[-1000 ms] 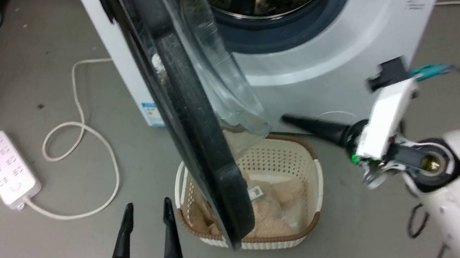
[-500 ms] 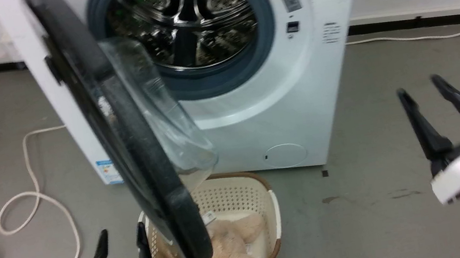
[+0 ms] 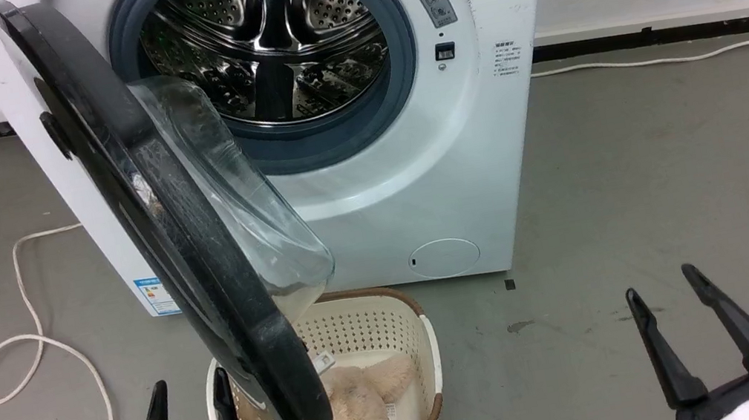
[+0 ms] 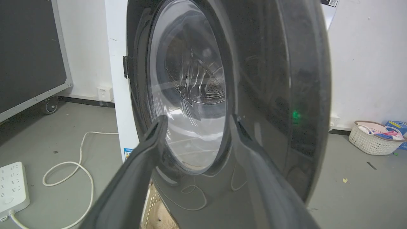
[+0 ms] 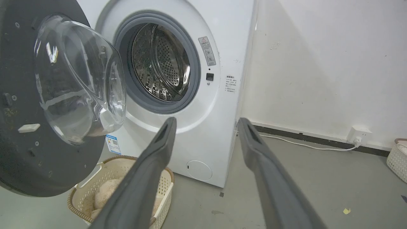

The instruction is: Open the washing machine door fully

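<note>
Grey concrete floor, white wall behind; head camera has risen and pulled back over the last second, so the shift of the whole picture is not the things moving.

- Large round glossy black washing machine door with bulging clear window [image 3: 124, 197]: swung out on its hinge at 9 o'clock of the opening, edge-on to the head view, roughly square to the white front-loading washing machine [image 3: 459, 174]. Angle looks much as a second ago.
- Perforated steel drum [image 3: 265, 39] fully exposed.
- Cream woven plastic basket [image 3: 423, 330] with a beige plush toy [image 3: 361, 407] on the floor under the door's lower edge, at 6 o'clock.
- Right gripper [image 3: 658, 281]: a second ago stretched towards the door's inner side; now back at 4 o'clock, well apart from it, fingers spread, nothing between them.
- Left gripper [image 3: 189, 380]: at 7 o'clock, just beside the door's outer face, released; contact cannot be told.

Judgement: the push looks finished and the arm retired. Whether the hinge allows more swing is unclear; if so, the door is not yet fully open.
</note>
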Controlling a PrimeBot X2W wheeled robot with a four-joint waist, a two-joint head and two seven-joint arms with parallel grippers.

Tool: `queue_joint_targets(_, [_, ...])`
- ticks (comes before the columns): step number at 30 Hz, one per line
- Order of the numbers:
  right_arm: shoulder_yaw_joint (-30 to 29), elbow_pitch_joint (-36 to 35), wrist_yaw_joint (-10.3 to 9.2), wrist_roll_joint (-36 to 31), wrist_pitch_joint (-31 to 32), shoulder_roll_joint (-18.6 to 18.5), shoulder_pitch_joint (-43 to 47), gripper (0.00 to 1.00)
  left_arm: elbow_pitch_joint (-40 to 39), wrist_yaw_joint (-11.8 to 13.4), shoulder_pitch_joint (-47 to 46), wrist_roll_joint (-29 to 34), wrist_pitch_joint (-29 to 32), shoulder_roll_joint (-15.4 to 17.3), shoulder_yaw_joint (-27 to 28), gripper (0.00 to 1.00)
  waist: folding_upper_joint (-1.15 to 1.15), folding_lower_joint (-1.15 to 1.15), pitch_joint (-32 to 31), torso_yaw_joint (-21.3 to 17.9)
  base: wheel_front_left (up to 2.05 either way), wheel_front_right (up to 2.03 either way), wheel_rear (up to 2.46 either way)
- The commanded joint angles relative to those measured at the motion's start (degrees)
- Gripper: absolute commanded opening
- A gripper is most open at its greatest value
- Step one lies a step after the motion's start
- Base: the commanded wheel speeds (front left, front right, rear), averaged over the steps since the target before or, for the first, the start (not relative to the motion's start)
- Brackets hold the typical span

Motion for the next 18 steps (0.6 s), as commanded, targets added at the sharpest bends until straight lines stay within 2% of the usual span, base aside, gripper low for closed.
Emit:
queue_joint_targets(1, [-0.05,0.43,-0.05,-0.52,-0.64,0.64,1.01,1.00,0.09,0.17,-0.08,0.02,-0.25,-0.06,-0.02,1.00,0.00,0.00,-0.06,0.15,0.00,0.00,0.00])
queue_joint_targets(10, [-0.03,1.03,-0.05,-0.26,-1.78,1.55,0.58,1.00,-0.71,1.57,-0.65,0.23,-0.25,-0.32,0.50,1.00,0.00,0.00,-0.41,0.79,0.00,0.00,0.00])
queue_joint_targets(11, [0.00,1.08,-0.05,-0.27,-1.81,1.57,0.49,1.00,-1.27,1.46,-0.80,0.46,-0.25,-0.32,0.52,0.77,0.00,0.00,-0.41,0.83,0.00,0.00,0.00])
queue_joint_targets(12, [0.01,1.11,-0.05,-0.26,-1.83,1.58,0.41,1.00,-2.07,1.36,-0.96,0.66,-0.25,-0.33,0.64,0.21,0.00,0.00,-0.38,0.87,0.00,0.00,0.00])
queue_joint_targets(13, [-0.05,1.10,-0.05,-0.20,-1.85,1.60,0.31,1.00,-3.14,1.29,-1.16,0.83,-0.25,-0.34,0.80,0.00,0.00,0.00,-0.32,0.92,0.00,0.00,0.00])
queue_joint_targets(18, [-0.39,0.94,-0.05,0.77,-1.95,1.62,0.05,1.00,-9.34,1.90,-3.06,-0.46,-0.25,-0.40,3.02,0.00,0.00,0.00,-0.14,1.27,0.00,0.00,0.00])
